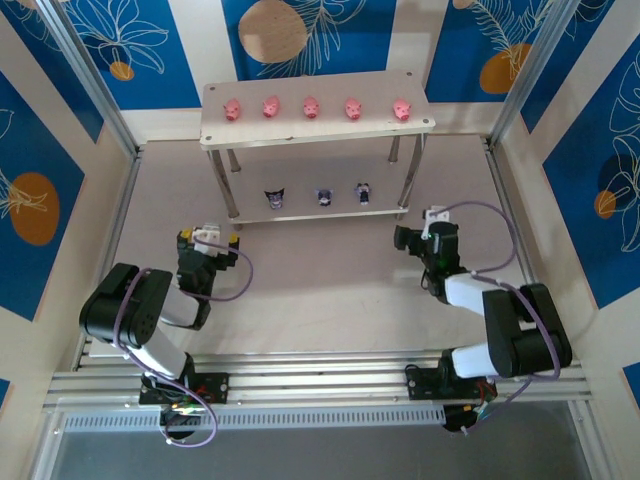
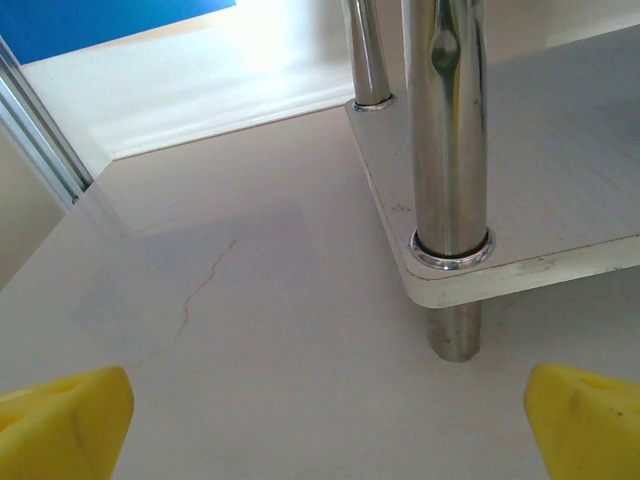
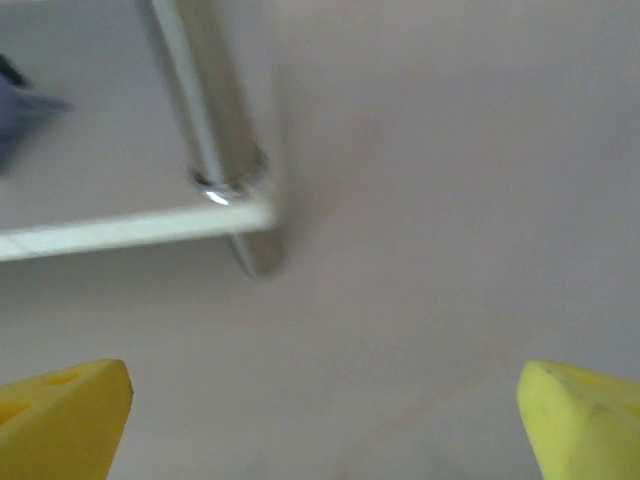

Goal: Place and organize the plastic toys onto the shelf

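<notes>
My left tool (image 1: 208,240) and right tool (image 1: 428,232) are both wide open, holding nothing, over the counter (image 1: 330,275) by the shelf (image 1: 250,130) front legs. Five pink pigs (image 1: 310,106) in a row on the top board, three dark figurines (image 1: 324,196) on the lower one.
</notes>
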You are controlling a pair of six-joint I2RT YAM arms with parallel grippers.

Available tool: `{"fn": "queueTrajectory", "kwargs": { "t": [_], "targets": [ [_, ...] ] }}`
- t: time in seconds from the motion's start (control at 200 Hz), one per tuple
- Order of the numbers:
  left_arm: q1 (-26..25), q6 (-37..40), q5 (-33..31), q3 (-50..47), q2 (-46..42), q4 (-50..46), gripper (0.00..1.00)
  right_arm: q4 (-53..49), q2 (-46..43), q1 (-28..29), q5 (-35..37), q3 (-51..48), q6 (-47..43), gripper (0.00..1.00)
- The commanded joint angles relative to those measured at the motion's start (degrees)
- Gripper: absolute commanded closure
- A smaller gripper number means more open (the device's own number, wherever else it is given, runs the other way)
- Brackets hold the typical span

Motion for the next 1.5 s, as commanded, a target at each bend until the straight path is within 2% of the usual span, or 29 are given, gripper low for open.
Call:
{"fn": "queueTrajectory", "kwargs": {
  "t": [0.0, 0.06, 0.14, 0.21, 0.23, 0.26, 0.315, 0.365, 0.415, 0.46, 0.51, 1.376, 1.496],
  "targets": [
    [-0.02, 0.64, 1.06, -0.55, 0.58, 3.10, 0.00, 9.66, 4.76, 2.36, 1.61, 1.11, -10.32, 0.01],
    [0.00, 0.70, 0.97, -0.44, 0.50, 2.93, 0.00, 7.03, 3.78, 1.40, -0.29, 1.47, -9.06, 0.01],
    [-0.05, 0.60, 0.79, -0.26, 0.39, 2.44, 0.00, 9.68, 3.35, -2.09, -4.23, -0.33, -5.95, 0.01],
    [-0.02, 0.45, 0.70, -0.17, 0.36, 2.19, 0.00, 16.03, 5.40, -6.35, -8.66, -3.32, -2.08, 0.01],
    [-0.02, 0.51, 0.62, -0.17, 0.27, 2.13, 0.00, 20.73, 7.11, -6.98, -8.83, -4.26, -1.51, 0.01],
    [-0.05, 0.50, 0.55, -0.04, 0.30, 1.91, 0.00, 23.81, 8.60, -6.88, -7.58, -5.13, -1.13, 0.01],
    [0.00, 0.38, 0.40, 0.14, 0.21, 1.52, 0.00, 13.83, 5.99, -6.56, -6.56, -2.61, -0.72, 0.01],
    [0.02, 0.25, 0.14, 0.48, 0.06, 0.78, 0.00, 16.21, 8.20, -6.65, -6.13, -1.50, -0.35, 0.01],
    [0.05, 0.01, -0.15, 1.02, -0.18, -0.47, 0.00, 12.01, 6.59, -7.94, -7.04, -1.04, 0.77, 0.01],
    [0.10, -0.27, -0.63, 1.51, -0.36, -1.63, 0.00, 14.84, 7.35, -7.88, -6.75, -1.64, 0.58, 0.01],
    [0.23, -0.51, -0.85, 1.85, -0.52, -2.50, 0.00, 12.43, 6.80, -7.82, -6.70, -1.08, 0.76, 0.01],
    [0.27, -0.51, -0.85, 2.02, -0.66, -2.88, 0.00, 13.88, 6.90, -7.30, -5.52, -1.53, 0.36, 0.01],
    [0.53, -0.59, 0.41, 3.20, -1.25, -6.15, 0.00, 13.81, 6.88, -7.28, -5.52, -1.49, 0.36, 0.01]
  ]
}}
